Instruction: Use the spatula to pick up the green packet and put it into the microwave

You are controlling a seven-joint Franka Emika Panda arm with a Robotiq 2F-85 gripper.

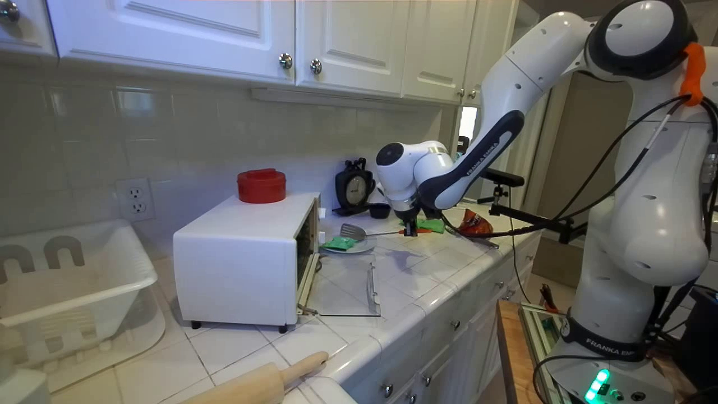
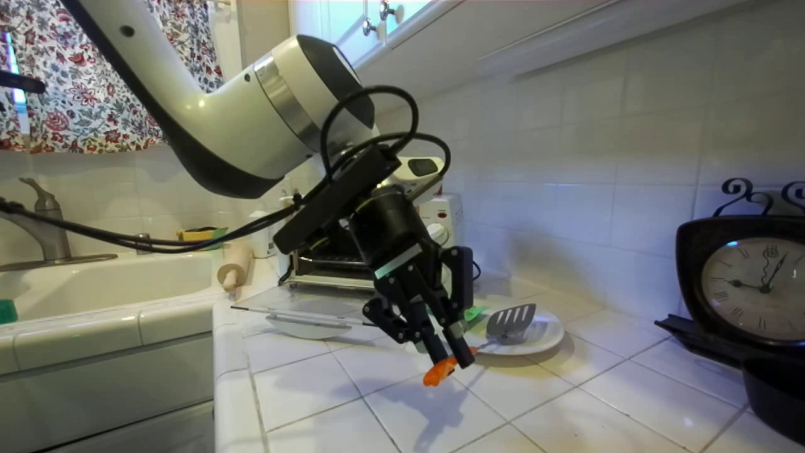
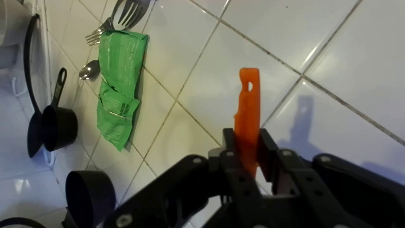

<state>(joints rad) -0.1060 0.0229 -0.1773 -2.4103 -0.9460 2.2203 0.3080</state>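
In an exterior view, the tiled table bears the toaster oven at eight o'clock, its door folded down towards three o'clock. The spatula has its slotted blade over the plate; whether they touch, I cannot tell. Between two and three o'clock from the plate, the claw is clamped round the orange handle. At the plate's nine o'clock lies the green packet.

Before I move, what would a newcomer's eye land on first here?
Probably the vivid orange handle of the slotted spatula, clamped in the end effector near the middle of the wrist view. Next comes the white toaster oven with its glass door open, a red lidded container on top. Near that door, a green packet lies on a white plate.
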